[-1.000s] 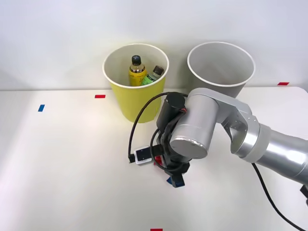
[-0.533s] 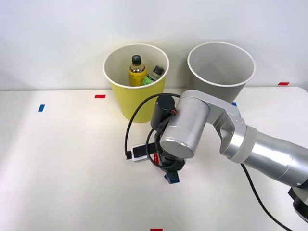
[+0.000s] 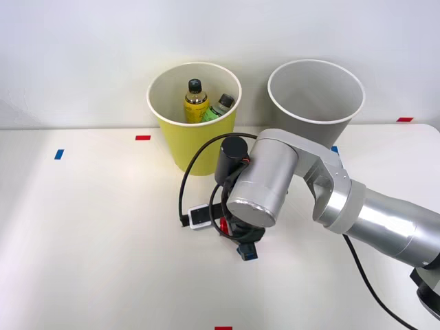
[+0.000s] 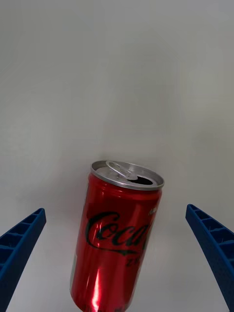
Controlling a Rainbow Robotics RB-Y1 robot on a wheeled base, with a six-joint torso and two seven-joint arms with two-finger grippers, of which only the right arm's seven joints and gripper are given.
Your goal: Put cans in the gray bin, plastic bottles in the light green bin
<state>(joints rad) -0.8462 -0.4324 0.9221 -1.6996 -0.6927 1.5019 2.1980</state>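
Note:
A small red can with a silver opened top rests on the white table between my right gripper's blue fingers, which stand wide apart and do not touch it. In the front view the gripper points down at the table's middle, and only a red sliver of the can peeks out beside the wrist. The light green bin stands at the back with two plastic bottles inside, one yellow-labelled and one green-labelled. The gray bin stands to its right, behind my arm.
My silver right arm crosses the table from the right, with a black cable looping by the wrist camera. Small red tape marks and a blue mark lie on the table. A white wall rises behind the bins.
The right arm has shifted left and slightly back over the can, then nearly stopped. Bins and bottles have not moved.

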